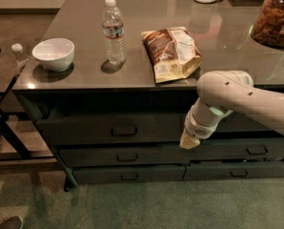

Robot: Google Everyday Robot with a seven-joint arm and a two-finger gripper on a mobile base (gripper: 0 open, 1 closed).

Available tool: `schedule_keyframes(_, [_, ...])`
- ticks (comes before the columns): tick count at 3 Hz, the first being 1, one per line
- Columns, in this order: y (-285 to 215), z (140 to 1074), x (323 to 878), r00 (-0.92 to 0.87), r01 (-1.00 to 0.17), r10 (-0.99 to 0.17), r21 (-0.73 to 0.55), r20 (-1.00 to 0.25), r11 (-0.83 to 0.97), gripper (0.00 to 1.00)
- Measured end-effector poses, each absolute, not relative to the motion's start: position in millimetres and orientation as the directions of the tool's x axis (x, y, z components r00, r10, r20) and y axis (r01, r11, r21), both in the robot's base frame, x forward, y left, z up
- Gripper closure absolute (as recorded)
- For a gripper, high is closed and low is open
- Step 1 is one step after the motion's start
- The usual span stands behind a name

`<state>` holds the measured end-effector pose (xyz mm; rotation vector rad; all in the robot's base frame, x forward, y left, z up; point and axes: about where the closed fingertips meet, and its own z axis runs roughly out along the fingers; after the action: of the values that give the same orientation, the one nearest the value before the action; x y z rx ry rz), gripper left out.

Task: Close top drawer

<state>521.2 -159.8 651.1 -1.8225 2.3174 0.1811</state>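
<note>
My gripper [189, 141] hangs low before the front of the counter [85, 76], toward its right side. Above it and slightly left, a brown-and-white snack bag [172, 54] lies flat on the counter. Farther left a clear water bottle [114, 31] stands upright, and beyond that sits a white bowl [53, 54] near the left edge. Above and right of my gripper stands a jar [275, 19] of brown snacks.

Dim warm light, glare on tabletop [228, 37]; pincer [189, 141] (pale) before shadowed top drawer [85, 128].
</note>
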Motion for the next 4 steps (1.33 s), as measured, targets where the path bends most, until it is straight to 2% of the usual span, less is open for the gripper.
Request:
schedule_keyframes(2, [-156,649,548,-0.221,-0.972,-0.955,-0.033,-0.196,0.232,1.00])
schedule_keyframes(4, [-156,649,549,-0.221,-0.972,-0.955,-0.033,-0.196,0.232,0.59])
